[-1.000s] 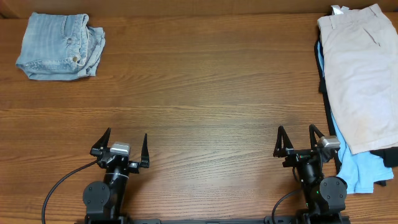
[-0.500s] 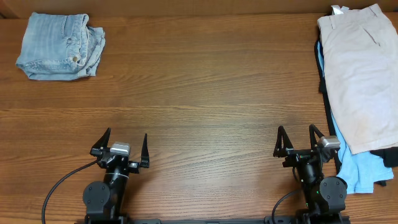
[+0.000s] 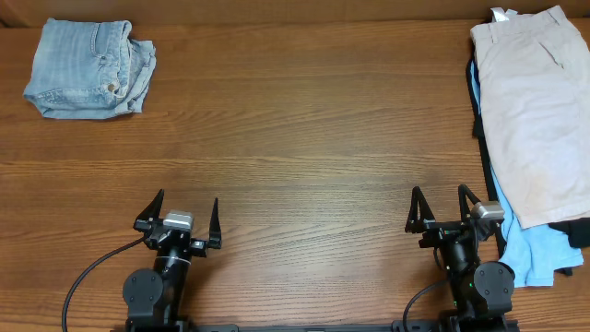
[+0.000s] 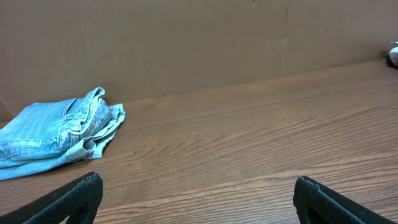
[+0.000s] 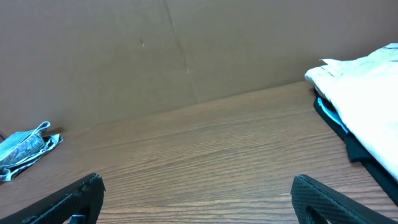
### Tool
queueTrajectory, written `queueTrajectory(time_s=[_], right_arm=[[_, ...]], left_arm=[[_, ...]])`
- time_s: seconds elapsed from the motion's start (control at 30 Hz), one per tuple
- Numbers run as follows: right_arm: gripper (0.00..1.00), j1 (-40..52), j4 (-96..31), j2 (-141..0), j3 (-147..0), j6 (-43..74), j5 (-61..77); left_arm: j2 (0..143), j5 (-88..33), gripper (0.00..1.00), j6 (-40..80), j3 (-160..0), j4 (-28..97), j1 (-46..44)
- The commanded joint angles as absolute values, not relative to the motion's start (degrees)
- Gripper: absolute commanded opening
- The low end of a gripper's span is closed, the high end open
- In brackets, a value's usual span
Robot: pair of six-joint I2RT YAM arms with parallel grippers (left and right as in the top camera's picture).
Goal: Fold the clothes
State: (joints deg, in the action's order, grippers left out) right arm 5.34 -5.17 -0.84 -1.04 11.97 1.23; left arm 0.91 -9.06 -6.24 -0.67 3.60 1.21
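Observation:
The beige khaki shorts [image 3: 536,111] lie spread flat at the table's far right, on top of a pile of other garments; the right wrist view shows them as a pale heap [image 5: 367,93] at its right edge. My left gripper [image 3: 187,210] rests open near the front edge, left of centre, with bare wood between its fingers [image 4: 81,193]. Open as well, my right gripper [image 3: 441,205] sits near the front edge just left of the pile, holding nothing. The shorts are well behind and to the right of it.
Folded faded blue denim shorts [image 3: 89,67] sit at the far left corner, also visible as the denim bundle [image 4: 56,134] from the left wrist. Light-blue cloth [image 3: 535,251] and black cloth [image 3: 579,231] stick out under the khaki shorts. A brown board wall [image 4: 186,43] backs the table.

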Motion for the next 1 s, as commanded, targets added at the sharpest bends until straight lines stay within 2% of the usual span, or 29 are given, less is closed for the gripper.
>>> queueTrajectory(time_s=[0.0,0.2,0.5,0.83,0.97], right_arm=[[1.00,5.63,-4.71,-0.14,-0.47,11.99,0.97],[1.00,5.63,-1.87,-0.14,-0.49,11.99,1.15],[1.00,5.61,12.84,-0.14,-1.52,11.94,1.04],[1.00,5.61,12.43,-0.16,-11.77,8.58,1.10],[1.00,5.61,7.66,-0.60,-17.96,5.26,1.04]], left_arm=[[0.27,-9.54,1.00,-7.09,-0.27,3.42,1.32],[0.27,-9.30,1.00,-7.09,-0.27,2.72,1.32],[0.27,-3.86,1.00,-8.51,-0.30,1.78,1.37],[0.30,-4.08,1.00,-4.71,-9.47,-0.69,1.37],[1.50,-4.12,1.00,-4.69,-16.10,0.67,1.37]])
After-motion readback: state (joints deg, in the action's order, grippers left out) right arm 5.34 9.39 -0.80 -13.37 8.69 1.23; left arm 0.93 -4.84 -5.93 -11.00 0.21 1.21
